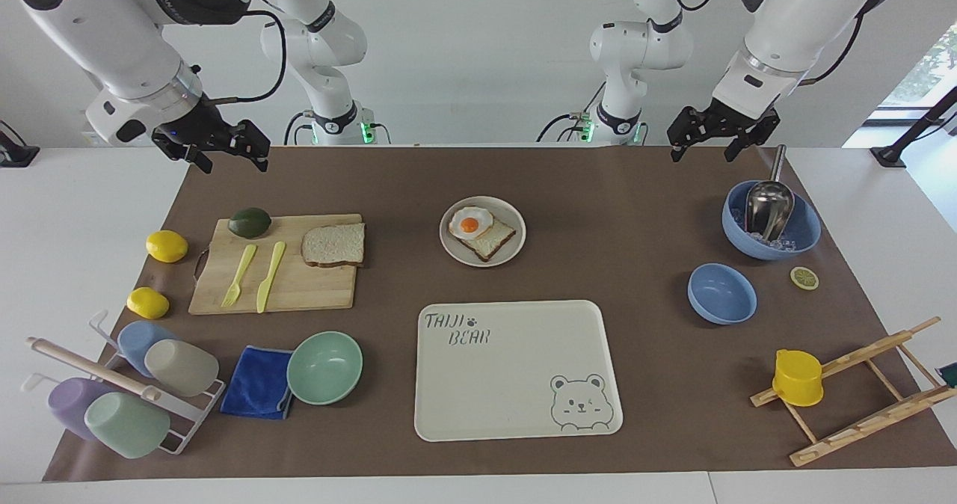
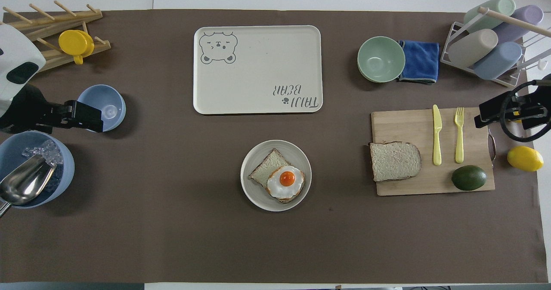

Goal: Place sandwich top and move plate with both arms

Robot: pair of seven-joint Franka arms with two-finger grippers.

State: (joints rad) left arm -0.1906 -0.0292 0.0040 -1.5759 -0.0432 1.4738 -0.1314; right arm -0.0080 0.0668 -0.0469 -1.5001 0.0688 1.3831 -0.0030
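The sandwich top [image 1: 334, 244], a plain pale bread slice, lies on the wooden cutting board [image 1: 299, 287] at the edge toward the plate; it also shows in the overhead view [image 2: 394, 161]. The round plate [image 1: 451, 250] sits mid-table and holds a toasted slice with a fried egg [image 1: 473, 226]; the plate also shows in the overhead view [image 2: 254, 193]. My right gripper [image 1: 233, 161] hangs open and empty over the mat's edge by the board. My left gripper [image 1: 704, 152] hangs open and empty near the blue bowls. Both also show in the overhead view, right [image 2: 482, 117] and left [image 2: 97, 117].
The board also carries an avocado [image 1: 250, 222], a yellow fork [image 1: 239, 274] and knife [image 1: 271, 275]. The bear tray [image 1: 516, 369] lies farther from the robots than the plate. Mint bowl [image 1: 325, 367], blue cloth, cup rack, two lemons, two blue bowls [image 1: 722, 293], scoop, wooden rack.
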